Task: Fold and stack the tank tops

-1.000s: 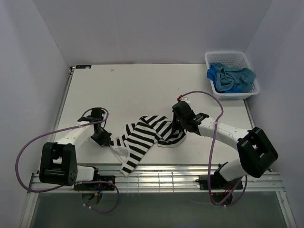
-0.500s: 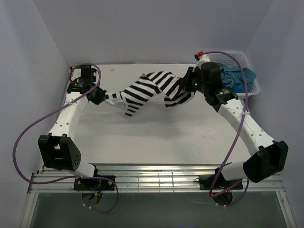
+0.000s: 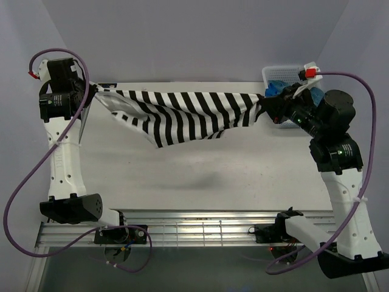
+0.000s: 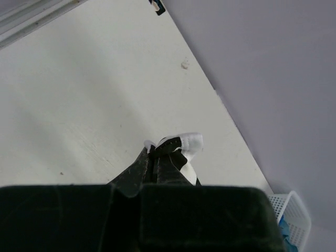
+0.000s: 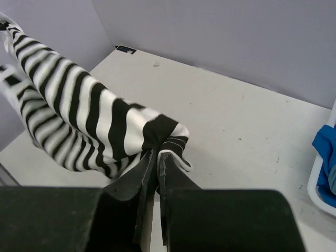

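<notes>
Above the table [image 3: 206, 179], far left: left gripper [image 3: 92, 90], fingers pinched together on one end of the striped tank top [image 3: 182, 115]. Far right: right gripper [image 3: 262, 108], fingers clamped on the opposite end. Striped tank top: stretched wide between the two, lifted clear of the tabletop, lower edge sagging at mid-span. White basket [image 3: 283, 69]: back right corner, just behind the right gripper, with blue cloth [image 5: 326, 152] bunched inside.
</notes>
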Robot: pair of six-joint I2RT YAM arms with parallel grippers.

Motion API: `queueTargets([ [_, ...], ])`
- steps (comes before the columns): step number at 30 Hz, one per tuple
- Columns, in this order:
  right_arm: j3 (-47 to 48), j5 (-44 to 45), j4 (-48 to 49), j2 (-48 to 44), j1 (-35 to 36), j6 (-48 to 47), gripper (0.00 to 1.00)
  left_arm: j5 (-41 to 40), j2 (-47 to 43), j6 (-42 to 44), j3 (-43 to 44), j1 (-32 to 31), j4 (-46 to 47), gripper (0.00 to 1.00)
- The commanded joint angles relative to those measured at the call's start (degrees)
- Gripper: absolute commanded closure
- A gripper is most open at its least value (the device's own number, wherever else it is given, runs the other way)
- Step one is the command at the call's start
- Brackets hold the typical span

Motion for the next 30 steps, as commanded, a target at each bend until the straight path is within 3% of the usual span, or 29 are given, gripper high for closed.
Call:
queueTargets([
  [1, -1.47, -0.01, -0.18, -4.38, -1.29, -1.31, 0.92, -1.47, -1.63, 2.22, 0.18, 1.47, -3.75, 1.0],
  [7, -3.67, 0.15, -1.76, -4.83, -1.38, -0.08, 0.92, 1.26, -1.9, 3.18, -2.9, 1.56, -2.52, 1.0],
  [15, 0.72, 0.33, -2.98, -3.24, -1.64, -0.07, 0.92, 1.88, -3.12, 3.89, -0.71, 1.47, -3.13, 1.0],
  [24, -4.36, 0.33, -7.91, -15.71, -1.64, 0.8, 0.92, 3.02, -12.7, 5.2, -2.82, 1.47, -7.44, 1.0],
  [30, -11.48, 1.83, -9.05, -18.72, -1.64, 2.47, 0.92, 4.6, -12.45, 5.29, -7.29, 1.56, -7.09, 1.0],
])
